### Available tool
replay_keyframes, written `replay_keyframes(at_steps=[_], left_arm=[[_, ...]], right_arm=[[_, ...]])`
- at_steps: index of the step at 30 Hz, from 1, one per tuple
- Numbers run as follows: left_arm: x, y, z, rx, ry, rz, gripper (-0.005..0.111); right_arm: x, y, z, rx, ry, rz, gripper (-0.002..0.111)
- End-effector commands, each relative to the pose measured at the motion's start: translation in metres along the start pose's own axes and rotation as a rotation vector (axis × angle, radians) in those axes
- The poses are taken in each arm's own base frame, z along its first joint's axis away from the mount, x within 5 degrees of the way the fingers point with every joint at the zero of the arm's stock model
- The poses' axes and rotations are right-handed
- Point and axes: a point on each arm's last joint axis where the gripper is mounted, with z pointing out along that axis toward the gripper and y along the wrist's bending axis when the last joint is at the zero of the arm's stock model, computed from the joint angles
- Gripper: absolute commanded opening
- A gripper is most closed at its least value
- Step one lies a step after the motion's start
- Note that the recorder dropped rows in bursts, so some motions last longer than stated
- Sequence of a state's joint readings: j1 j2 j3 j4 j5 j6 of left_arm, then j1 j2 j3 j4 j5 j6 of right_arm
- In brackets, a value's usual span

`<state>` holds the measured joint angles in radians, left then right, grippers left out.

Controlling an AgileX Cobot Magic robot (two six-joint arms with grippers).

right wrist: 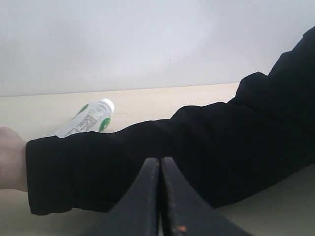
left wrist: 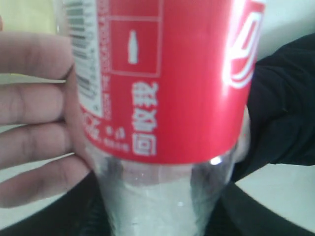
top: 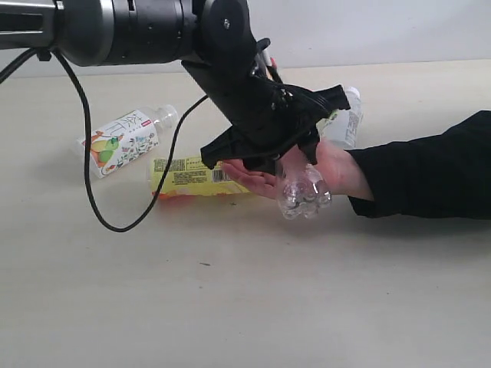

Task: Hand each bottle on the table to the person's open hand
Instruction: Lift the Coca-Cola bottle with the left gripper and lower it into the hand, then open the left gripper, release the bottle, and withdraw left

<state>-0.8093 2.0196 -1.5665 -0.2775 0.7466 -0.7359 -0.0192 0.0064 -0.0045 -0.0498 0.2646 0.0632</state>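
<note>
My left arm (top: 153, 31) is nearest in the exterior view. Its left hand (top: 288, 157) is clamped on the clear bottle (top: 304, 193) at the person's open hand (top: 341, 170), and the cap is hidden. The white-green bottle (top: 347, 123) is half covered behind. The yellow-labelled bottle (top: 192, 175) and fruit-label bottle (top: 123, 142) lie on the worktop (top: 230, 307). Left wrist view: mostly the red label (left wrist: 187, 73), blurred. Right wrist view: right hand (right wrist: 161, 196) closed, empty, black sleeve (right wrist: 197, 147) ahead.

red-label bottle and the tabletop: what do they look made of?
The red-label bottle: clear thin plastic, likely PET; see-through glossy wall, moulded petal base, shiny printed film label. The table: matte pale beige, probably wood-look laminate; flat and even with a few dark specks, though the core cannot be told.
</note>
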Motion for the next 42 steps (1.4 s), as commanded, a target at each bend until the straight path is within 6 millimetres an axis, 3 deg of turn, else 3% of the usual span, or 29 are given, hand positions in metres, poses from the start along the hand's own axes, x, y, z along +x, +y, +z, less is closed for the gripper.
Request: replay_keyframes(at_steps=[1,5,8,13,19,34,42], left_arm=[[-0.008,0.004,0.005,0.022,0.009,-0.058,0.003],[-0.009,0.004,0.009,0.028,-0.001,-0.06,0.015],[-0.013,0.006,0.009,0.028,-0.012,-0.064,0.044],[-0.018,0.01,0.008,0.025,-0.026,-0.047,0.058],[-0.021,0.011,0.006,0.031,-0.038,0.035,0.086],[-0.019,0.008,-0.031,-0.003,-0.057,0.184,0.087],[-0.021,0.016,-0.064,-0.102,-0.078,0.314,0.087]], right_arm=[[0.001,0.0,0.0,0.005,-0.007,0.001,0.0],[0.001,0.0,0.0,0.005,-0.007,0.001,0.0],[0.001,0.0,0.0,0.005,-0.007,0.001,0.0],[0.001,0.0,0.0,0.005,-0.007,0.001,0.0],[0.001,0.0,0.0,0.005,-0.007,0.001,0.0],[0.001,0.0,0.0,0.005,-0.007,0.001,0.0],[0.001,0.0,0.0,0.005,-0.007,0.001,0.0]])
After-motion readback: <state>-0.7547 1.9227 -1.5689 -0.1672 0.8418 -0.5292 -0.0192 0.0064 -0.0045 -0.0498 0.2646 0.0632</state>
